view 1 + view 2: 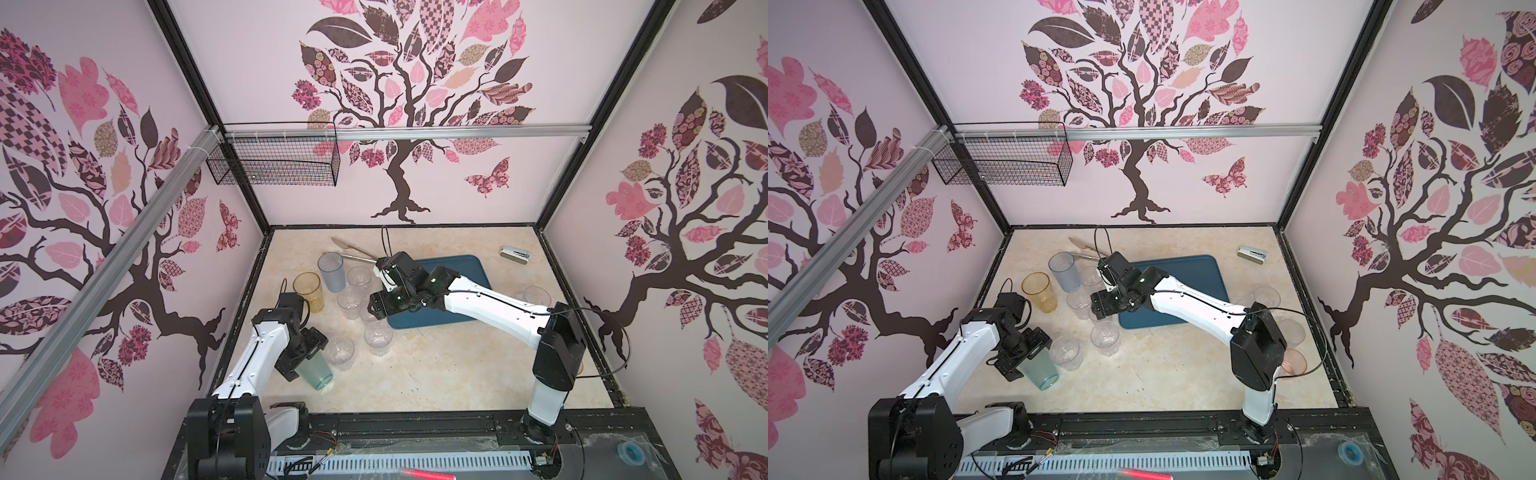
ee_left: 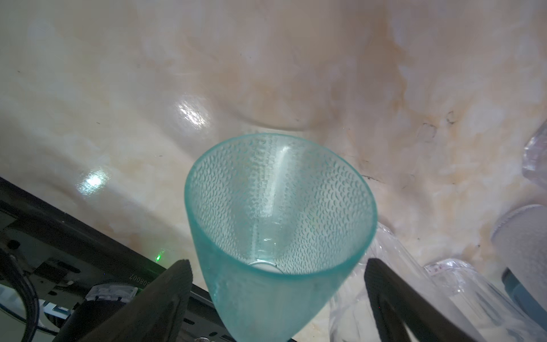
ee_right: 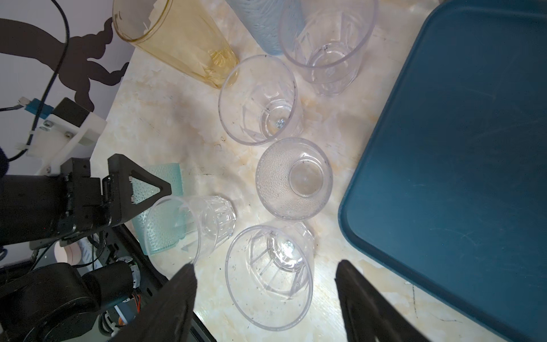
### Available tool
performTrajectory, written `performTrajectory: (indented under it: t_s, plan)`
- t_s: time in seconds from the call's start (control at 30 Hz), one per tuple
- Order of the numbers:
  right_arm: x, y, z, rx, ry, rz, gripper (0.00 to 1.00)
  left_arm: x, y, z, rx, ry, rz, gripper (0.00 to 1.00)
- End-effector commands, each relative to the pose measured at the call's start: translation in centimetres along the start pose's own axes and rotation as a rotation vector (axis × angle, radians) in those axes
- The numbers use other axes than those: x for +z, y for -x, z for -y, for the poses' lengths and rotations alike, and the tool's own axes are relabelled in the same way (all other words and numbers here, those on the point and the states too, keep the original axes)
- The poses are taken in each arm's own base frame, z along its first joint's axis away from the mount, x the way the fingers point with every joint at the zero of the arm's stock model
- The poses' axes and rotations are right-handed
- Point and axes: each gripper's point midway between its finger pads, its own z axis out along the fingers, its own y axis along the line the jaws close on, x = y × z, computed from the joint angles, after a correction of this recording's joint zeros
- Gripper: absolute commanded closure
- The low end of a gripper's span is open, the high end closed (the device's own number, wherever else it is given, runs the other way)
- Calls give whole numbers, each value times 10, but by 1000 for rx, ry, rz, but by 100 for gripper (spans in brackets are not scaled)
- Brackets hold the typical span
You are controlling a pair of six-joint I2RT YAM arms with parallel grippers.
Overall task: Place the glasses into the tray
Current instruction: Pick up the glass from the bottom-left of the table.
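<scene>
Nearest: left gripper, jaws open, straddling a teal-green dimpled see-through tumbler. Slim gaps show on both sides, so no grip yet. That tumbler is apparently on the beige marbled bench; how it rests is not clear.

By the right arm's elbow are a pinkish tumbler and a frosted tumbler. Both are partly hidden and on the bench outside the tray.

Next out: short clear tumblers, five in a cluster, upright, left of the tray. One is a dimpled clear tumbler, the rest faceted. Right gripper hovers above this cluster, jaws open, empty. In the right wrist view a clear faceted tumbler shows between them, untouched.

Flat dark teal-blue plastic tray sits just beside the cluster, with the right arm across it. The parts that show carry no glass. Another clear tumbler stands on the bench right of the tray.

Farther left: tall amber tumbler, then tall blue-grey tumbler, both upright on the bench. Far end: metal tongs and white stapler, not part of the job.

Progress, judged: barely begun. No glass is visible in the tray and every glass seen is on the bench, so all are left to move. Both arms look poised for a pick.
</scene>
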Motion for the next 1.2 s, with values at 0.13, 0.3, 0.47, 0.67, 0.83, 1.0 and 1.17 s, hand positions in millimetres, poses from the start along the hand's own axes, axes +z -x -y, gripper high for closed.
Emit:
performTrajectory:
  t_s: [0.13,0.3,0.47,0.67,0.83,1.0,1.17]
  plan:
    - [7,-6,13,9,-55,-5,24,22,9,6,-47,-24,24,9]
    - [5,-7,22,26,-98,10,24,23,13,9,-37,-44,53,18]
    - [-1,-2,25,44,-110,50,24,19,14,11,-29,-66,64,31]
    - [-11,4,38,90,-148,104,24,12,14,10,-36,-74,83,36]
    - [-21,7,53,156,-154,157,24,4,17,9,-42,-89,120,44]
    - [-26,10,62,193,-146,199,24,0,16,9,-46,-92,125,49]
    - [-24,10,63,195,-148,195,24,-3,19,9,-49,-98,143,53]
